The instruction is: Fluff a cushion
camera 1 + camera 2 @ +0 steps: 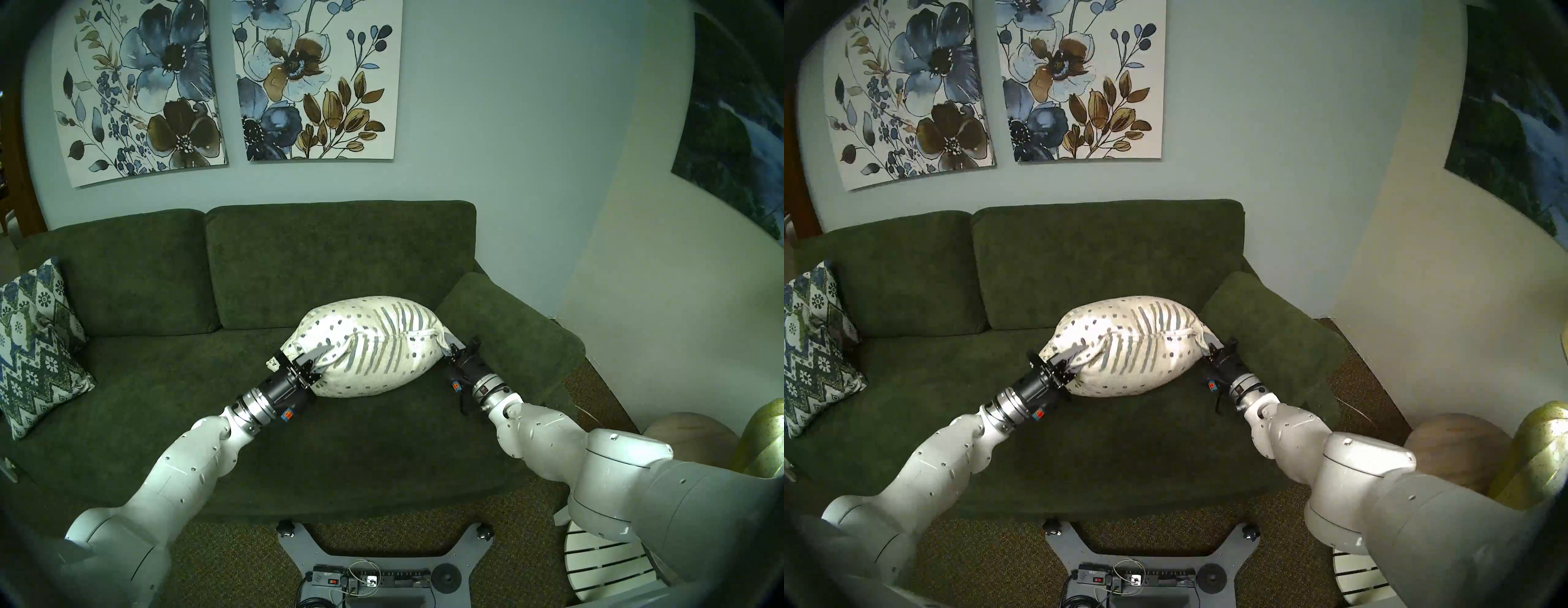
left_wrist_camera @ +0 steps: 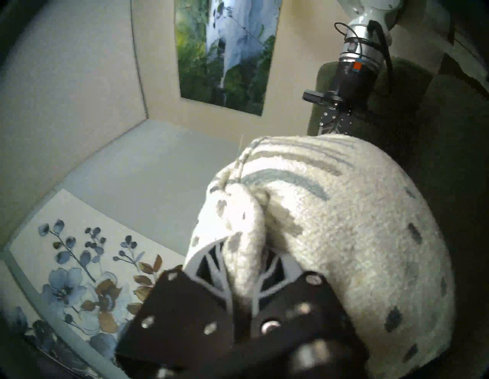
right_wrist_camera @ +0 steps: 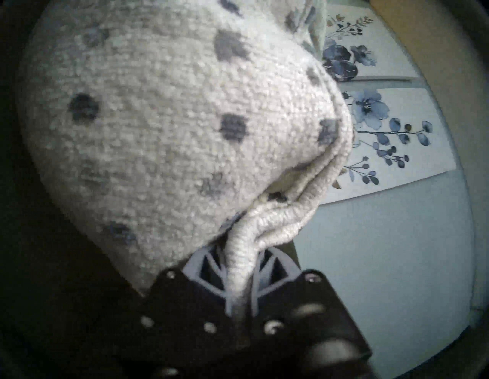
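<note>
1. Gripping the cushion (image 1: 365,346) at opposite ends, we have the left gripper (image 1: 317,362) clenched on a bunched corner and the right gripper (image 1: 445,343) clenched on the piped edge.
2. It hangs between us, above the sofa (image 1: 178,382) seat, puffed and creased.
3. We judge the fluffing underway; next, squeeze inward and shake without slipping.

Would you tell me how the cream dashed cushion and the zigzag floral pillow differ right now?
The cream cushion is pinched at both ends by the left gripper and right gripper; the zigzag pillow leans untouched at the sofa's left end. The cushion is pale with grey-blue dashes, the pillow densely blue-green. Both are throw pillows.
</note>
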Robot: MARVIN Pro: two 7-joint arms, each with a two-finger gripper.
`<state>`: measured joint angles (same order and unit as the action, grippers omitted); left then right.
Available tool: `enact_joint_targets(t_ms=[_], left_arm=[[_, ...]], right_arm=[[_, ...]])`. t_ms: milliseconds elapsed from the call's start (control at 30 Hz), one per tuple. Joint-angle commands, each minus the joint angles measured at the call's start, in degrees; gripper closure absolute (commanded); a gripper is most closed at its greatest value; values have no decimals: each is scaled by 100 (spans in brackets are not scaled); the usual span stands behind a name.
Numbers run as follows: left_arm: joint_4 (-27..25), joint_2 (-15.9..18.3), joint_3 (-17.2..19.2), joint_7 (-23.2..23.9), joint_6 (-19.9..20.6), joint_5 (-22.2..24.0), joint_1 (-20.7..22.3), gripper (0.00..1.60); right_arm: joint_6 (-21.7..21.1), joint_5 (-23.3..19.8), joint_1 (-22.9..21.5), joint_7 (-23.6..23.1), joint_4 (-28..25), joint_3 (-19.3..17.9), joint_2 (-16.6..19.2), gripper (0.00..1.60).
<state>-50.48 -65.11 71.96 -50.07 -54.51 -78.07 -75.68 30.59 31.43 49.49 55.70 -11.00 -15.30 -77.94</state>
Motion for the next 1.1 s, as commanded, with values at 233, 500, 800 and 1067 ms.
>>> enact_joint_targets(t_ms=[233,500,800,1067], left_arm=[[-1103,-231,-92,-298,-49,28,480,160],[-1625,-148,-127,-261,-49,25,412,160],[-2129,57,-269,-286,-49,-34,-132,160],[-1483,375,-569,-125,-49,-284,-854,160]], right_arm=[[3,149,-697,506,-279,-8,-14,160],[-15,246,-654,634,-343,117,-133,160],[-15,463,-407,803,-411,431,-179,160],[5,562,279,590,-97,736,56,160]])
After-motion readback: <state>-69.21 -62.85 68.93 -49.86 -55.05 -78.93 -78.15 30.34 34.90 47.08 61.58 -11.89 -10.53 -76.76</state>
